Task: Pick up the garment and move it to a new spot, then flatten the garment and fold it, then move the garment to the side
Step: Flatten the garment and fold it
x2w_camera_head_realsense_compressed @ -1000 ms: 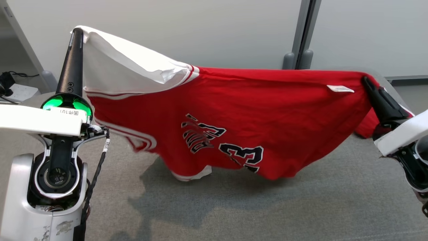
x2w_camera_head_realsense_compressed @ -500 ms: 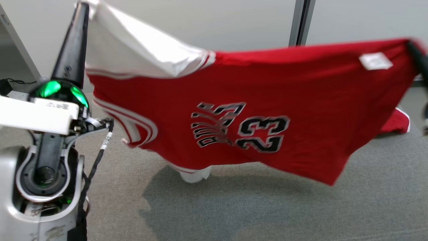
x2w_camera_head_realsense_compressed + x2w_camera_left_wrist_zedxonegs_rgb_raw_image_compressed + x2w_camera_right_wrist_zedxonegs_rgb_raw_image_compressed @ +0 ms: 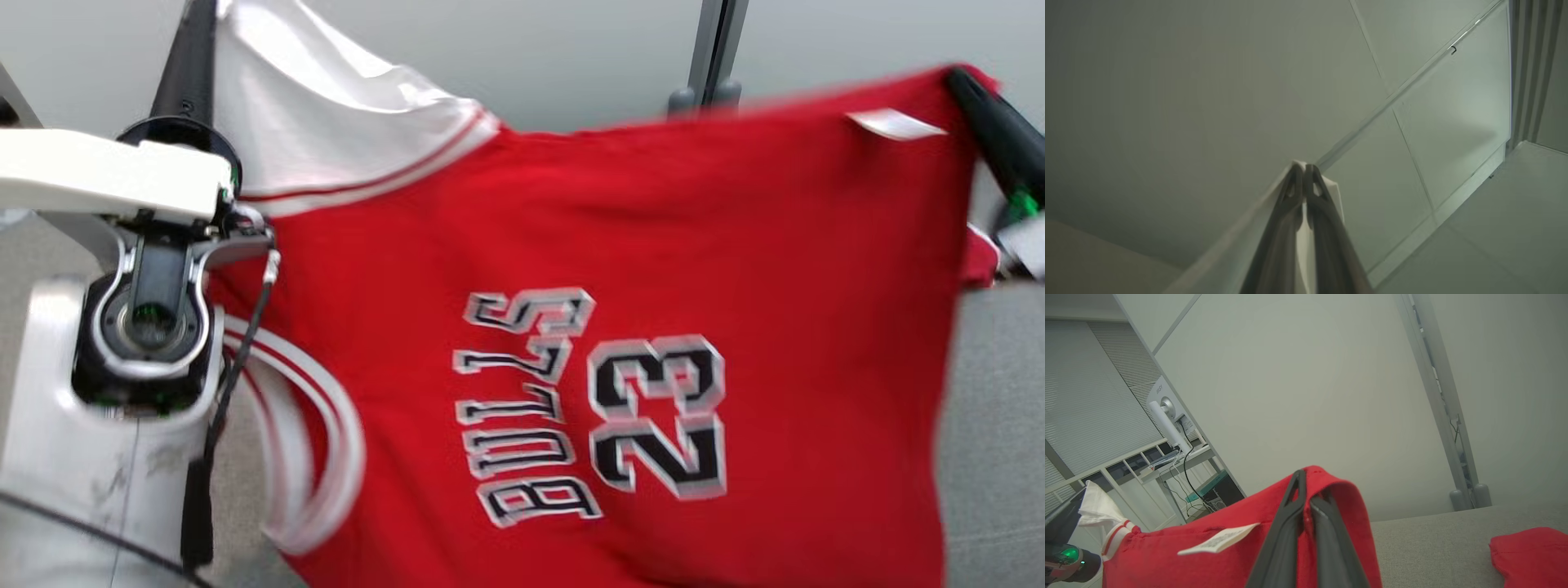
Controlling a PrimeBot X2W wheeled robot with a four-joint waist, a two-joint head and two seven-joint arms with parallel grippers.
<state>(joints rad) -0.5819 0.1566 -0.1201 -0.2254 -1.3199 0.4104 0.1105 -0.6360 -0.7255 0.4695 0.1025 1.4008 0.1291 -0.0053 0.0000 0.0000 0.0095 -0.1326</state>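
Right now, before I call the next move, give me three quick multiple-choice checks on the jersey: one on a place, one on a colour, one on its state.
1. Where on the jersey is the white label?
A. by the right fingers
B. at the bottom hem
C. under the number

2. What colour is the cloth that the left fingers pinch?
A. red
B. white
C. black

3. How is the jersey placed?
A. folded on the floor
B. dangling from one corner
C. spread between both pairs of fingers

Answers:
1 A: the label sits at the top edge, just beside the right fingers.
2 B: white cloth sticks out between the shut left fingers.
3 C: each pair is shut on a top corner, and the red cloth hangs spread between them.
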